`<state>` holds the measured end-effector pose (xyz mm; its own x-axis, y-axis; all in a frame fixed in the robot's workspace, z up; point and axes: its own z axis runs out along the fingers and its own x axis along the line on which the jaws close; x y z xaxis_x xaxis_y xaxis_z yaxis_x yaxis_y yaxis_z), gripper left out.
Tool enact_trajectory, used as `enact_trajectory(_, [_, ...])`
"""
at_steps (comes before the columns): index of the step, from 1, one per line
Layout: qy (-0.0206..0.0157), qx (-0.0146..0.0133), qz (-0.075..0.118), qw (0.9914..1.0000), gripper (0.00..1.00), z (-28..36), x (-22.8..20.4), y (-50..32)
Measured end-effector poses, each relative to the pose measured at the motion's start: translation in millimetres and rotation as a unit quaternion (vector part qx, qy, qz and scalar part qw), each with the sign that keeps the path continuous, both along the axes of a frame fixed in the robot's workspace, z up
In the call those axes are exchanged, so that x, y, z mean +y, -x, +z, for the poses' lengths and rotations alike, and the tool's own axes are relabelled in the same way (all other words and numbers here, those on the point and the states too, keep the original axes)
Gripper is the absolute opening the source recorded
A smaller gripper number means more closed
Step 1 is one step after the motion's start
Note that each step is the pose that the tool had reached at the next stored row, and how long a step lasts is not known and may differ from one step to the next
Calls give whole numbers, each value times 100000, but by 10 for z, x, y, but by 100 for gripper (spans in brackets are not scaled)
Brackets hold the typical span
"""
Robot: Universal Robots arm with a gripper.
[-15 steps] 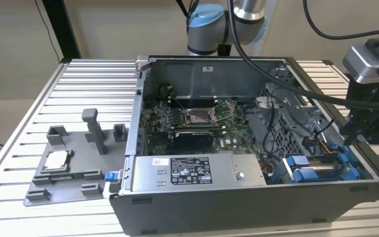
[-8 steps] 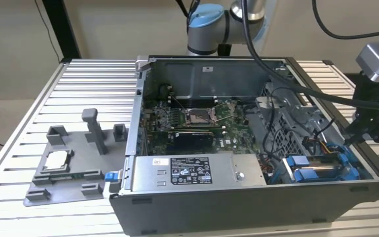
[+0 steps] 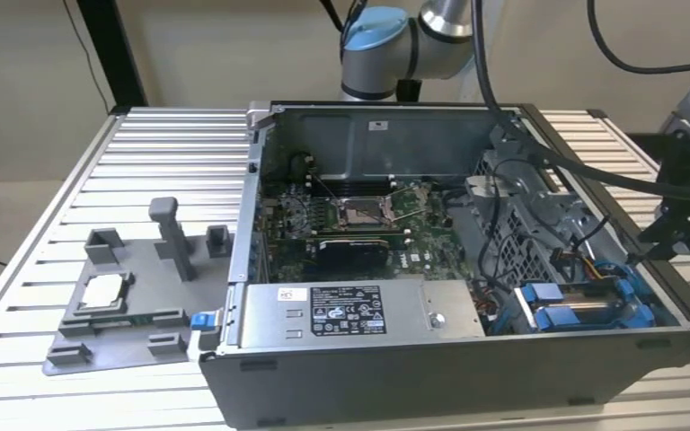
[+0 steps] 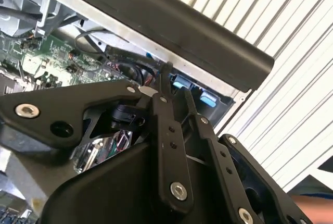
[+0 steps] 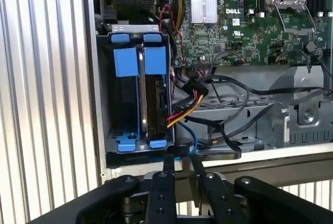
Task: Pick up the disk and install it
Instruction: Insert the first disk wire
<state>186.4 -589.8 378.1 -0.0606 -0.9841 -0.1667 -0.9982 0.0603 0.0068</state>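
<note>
Our claw [image 3: 668,238] hangs, in the exterior view, just outside the open computer case [image 3: 441,377] at the exterior view's right, near the corner where the disk [image 3: 557,310] sits in its blue carrier. In the second wrist view we see its thin fingers [image 4: 165,94] drawn almost together with nothing between them, close to the case wall, and blue carrier tabs [image 4: 208,99] just past them. In the first wrist view the claw [image 5: 180,156] is likewise nearly closed and empty at the case edge, and the disk [image 5: 154,104] stands on edge in the drive cage [image 5: 106,140] beside a second blue carrier [image 5: 125,62], with red, yellow and black wires [image 5: 187,104] reaching its side.
</note>
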Motion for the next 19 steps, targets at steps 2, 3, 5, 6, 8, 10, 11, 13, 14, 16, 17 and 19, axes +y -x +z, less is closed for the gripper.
enact_trajectory(2, [-73,309,2,99999,100,-19,1,-26])
enact_trajectory(3, [-95,377,0,99999,100,-28,0,-27])
enact_trajectory(5, [-91,569,-5,99998,100,-50,0,-27])
enact_trajectory(6, [-88,641,-6,99998,100,-62,0,-27])
enact_trajectory(8, [-156,734,-5,99997,100,-83,1,-28])
enact_trajectory(10, [-326,757,-4,99997,100,-93,7,-28])
enact_trajectory(11, [-352,758,-2,99997,100,-95,10,-28])
enact_trajectory(13, [-357,757,-2,99996,100,-95,11,-28])
enact_trajectory(14, [-358,757,2,99996,100,-95,11,-28])
enact_trajectory(16, [-358,757,-1,99996,100,-95,11,-27])
enact_trajectory(17, [-358,756,-3,99997,100,-95,11,-27])
enact_trajectory(19, [-355,755,-3,99997,100,-95,11,-26])
